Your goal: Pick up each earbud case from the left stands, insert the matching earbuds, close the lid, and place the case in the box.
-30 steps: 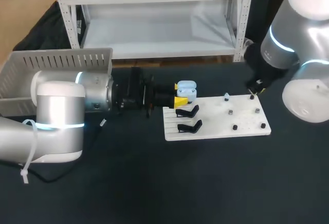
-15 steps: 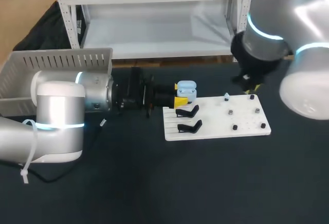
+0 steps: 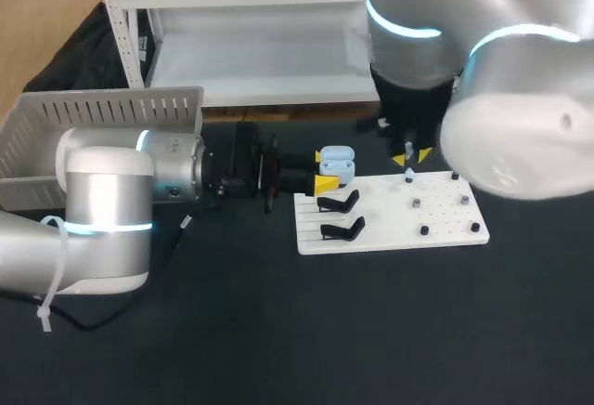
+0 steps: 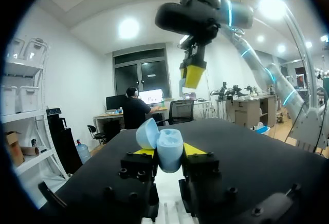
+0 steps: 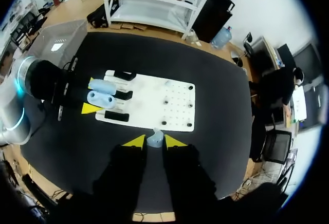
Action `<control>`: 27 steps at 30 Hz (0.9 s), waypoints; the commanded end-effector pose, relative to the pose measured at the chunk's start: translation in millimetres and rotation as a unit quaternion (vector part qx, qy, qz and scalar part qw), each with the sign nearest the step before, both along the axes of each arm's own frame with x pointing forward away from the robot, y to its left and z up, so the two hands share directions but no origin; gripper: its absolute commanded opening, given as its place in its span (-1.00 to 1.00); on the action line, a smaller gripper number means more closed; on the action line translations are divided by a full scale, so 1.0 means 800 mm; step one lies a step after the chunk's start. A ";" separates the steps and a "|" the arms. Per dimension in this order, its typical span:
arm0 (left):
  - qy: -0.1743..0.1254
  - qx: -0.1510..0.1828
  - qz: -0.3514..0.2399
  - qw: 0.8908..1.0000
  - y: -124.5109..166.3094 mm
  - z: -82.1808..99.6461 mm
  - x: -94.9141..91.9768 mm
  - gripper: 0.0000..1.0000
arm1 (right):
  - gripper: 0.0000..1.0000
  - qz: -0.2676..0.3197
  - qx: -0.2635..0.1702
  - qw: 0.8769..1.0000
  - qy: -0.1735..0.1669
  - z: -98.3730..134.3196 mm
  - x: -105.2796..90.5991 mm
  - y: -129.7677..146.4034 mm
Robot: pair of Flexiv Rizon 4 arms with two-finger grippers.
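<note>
While the open blue earbud case (image 3: 336, 161) is gripped in the left jaws just beyond the black stands (image 3: 339, 202), the right jaws are held slightly apart above a blue earbud (image 3: 408, 176) on the white board (image 3: 390, 228).

A robotics lab: left arm (image 3: 111, 202) and right arm (image 3: 492, 71) at a black table (image 3: 278, 331).

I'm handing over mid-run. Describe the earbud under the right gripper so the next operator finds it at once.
Find the white board on the dark table. On its right half, at the far edge, the earbud sits just below the right gripper. It is the only light-blue piece there; the other small pieces on that half are dark.
</note>
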State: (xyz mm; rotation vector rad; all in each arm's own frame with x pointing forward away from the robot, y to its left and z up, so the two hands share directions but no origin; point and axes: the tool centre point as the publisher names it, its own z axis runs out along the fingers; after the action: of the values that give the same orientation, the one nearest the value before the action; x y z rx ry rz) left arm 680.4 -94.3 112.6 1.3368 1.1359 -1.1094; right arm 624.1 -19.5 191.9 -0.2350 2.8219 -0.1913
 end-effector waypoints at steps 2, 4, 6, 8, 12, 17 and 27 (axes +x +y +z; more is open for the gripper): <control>-0.001 -0.001 0.001 1.000 0.000 0.000 0.000 -1.00 | -1.00 -0.002 -0.006 1.000 -0.023 -0.009 -0.009 -0.001; -0.001 -0.001 0.001 1.000 0.000 0.000 0.000 -1.00 | -1.00 -0.002 -0.006 1.000 -0.023 -0.009 -0.009 -0.001; -0.001 -0.001 0.001 1.000 0.000 0.000 0.000 -1.00 | -1.00 -0.002 -0.006 1.000 -0.023 -0.009 -0.009 -0.001; -0.001 -0.001 0.001 1.000 0.000 0.000 0.000 -1.00 | -1.00 -0.002 -0.006 1.000 -0.023 -0.009 -0.009 -0.001; -0.001 -0.001 0.001 1.000 0.000 0.000 0.000 -1.00 | -1.00 -0.032 -0.003 0.999 -0.019 -0.006 -0.006 0.003; -0.001 -0.001 0.001 1.000 0.000 0.000 0.000 -1.00 | -1.00 -0.212 0.036 0.977 -0.003 0.014 0.013 0.013; -0.001 -0.001 0.001 1.000 0.000 0.000 0.000 -1.00 | -1.00 -0.311 0.079 0.947 0.021 0.005 0.020 0.049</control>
State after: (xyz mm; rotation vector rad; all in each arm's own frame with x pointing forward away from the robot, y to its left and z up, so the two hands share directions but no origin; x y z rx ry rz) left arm 680.4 -94.3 112.6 1.3368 1.1359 -1.1094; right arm 632.7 9.5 197.4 0.4519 2.8285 -0.1033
